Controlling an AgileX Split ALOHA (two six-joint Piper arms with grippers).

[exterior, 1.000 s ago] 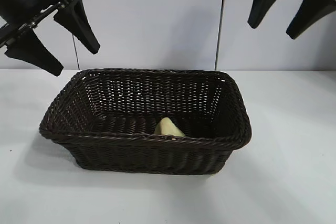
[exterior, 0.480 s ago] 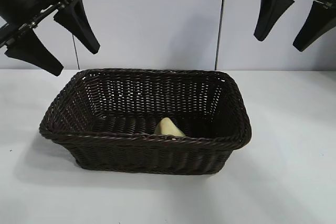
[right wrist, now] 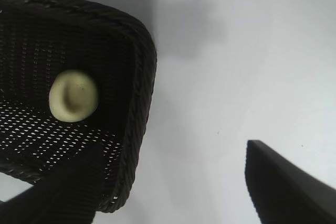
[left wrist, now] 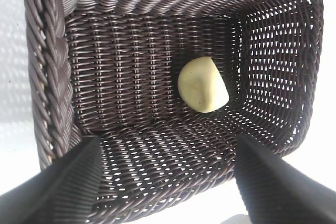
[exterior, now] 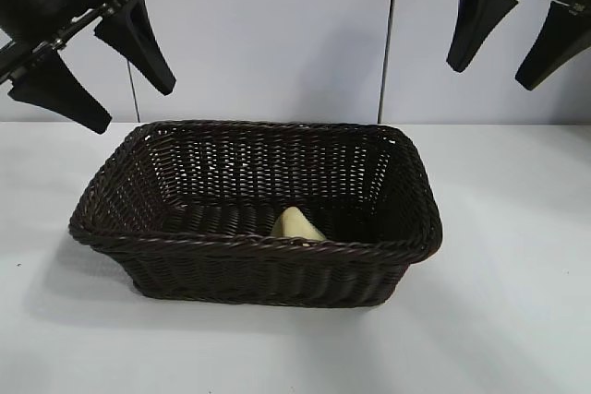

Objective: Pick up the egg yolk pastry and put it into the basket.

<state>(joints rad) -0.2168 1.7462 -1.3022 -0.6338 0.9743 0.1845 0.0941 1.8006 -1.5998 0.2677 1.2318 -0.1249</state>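
Both claws hang released and empty, the left gripper (exterior: 90,60) high above the basket's (exterior: 259,248) left end, the right gripper (exterior: 511,36) up past its right side. The egg yolk pastry (exterior: 295,225) lies inside on the woven floor, apparently tilted against the near wall. The white table (exterior: 517,302) meets pale wall panels (exterior: 277,34).

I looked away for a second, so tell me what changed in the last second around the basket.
Only the right gripper moved: it shifted slightly rightward and a little lower in the exterior view, then held, fingers open and empty. Nothing was taken hold of or let go. The pastry stayed inside the basket near its front wall, and the left gripper stayed raised and open at the basket's left.
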